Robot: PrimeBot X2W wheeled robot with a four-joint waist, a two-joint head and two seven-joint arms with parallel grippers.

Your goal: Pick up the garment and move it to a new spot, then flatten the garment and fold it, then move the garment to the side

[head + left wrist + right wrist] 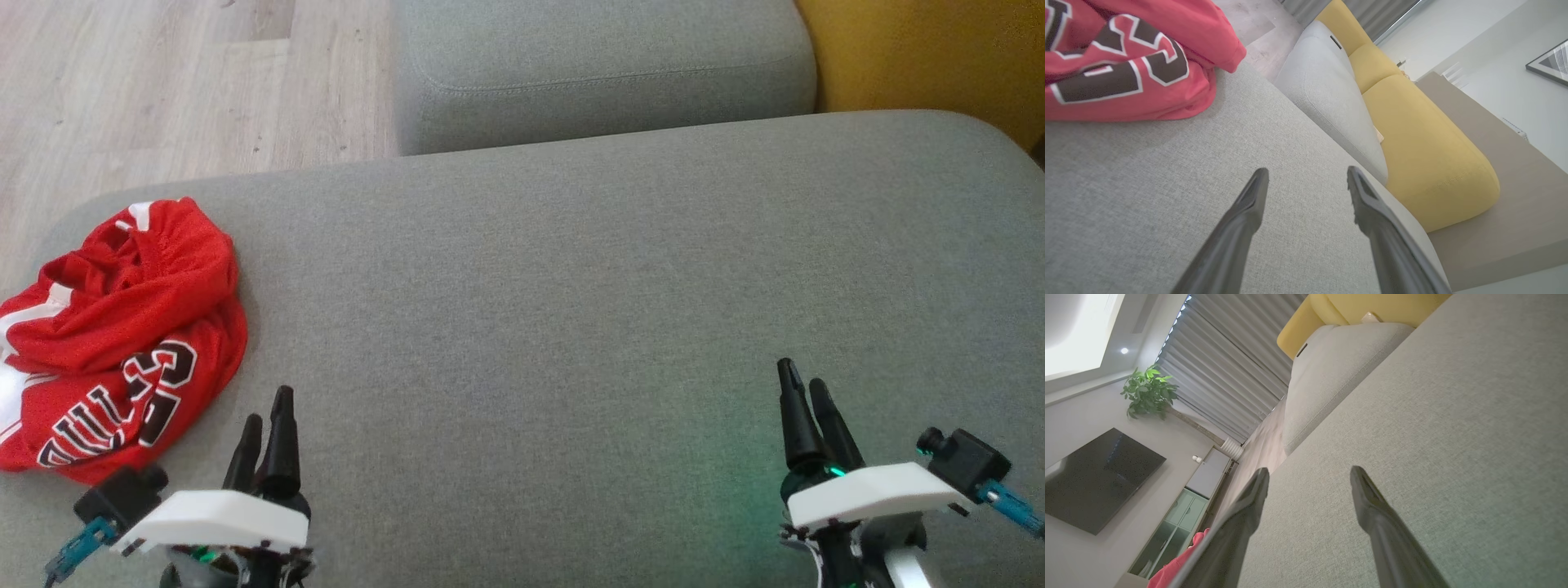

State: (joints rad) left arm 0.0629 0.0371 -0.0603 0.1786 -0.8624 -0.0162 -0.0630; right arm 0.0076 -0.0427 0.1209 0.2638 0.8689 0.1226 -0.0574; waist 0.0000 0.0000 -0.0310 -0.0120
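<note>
Off at 9 o'clock on the cushion (571, 310) lay our crumpled jersey (122, 327); left gripper (268, 407) and right gripper (802, 374) hovered empty, fingers apart.

A wide grey fabric sofa seat (571, 278) with rounded corners stretches across the head view. A crumpled red jersey (114, 327) with white trim and dark lettering lies bunched at its left end, near the rounded corner.
</note>
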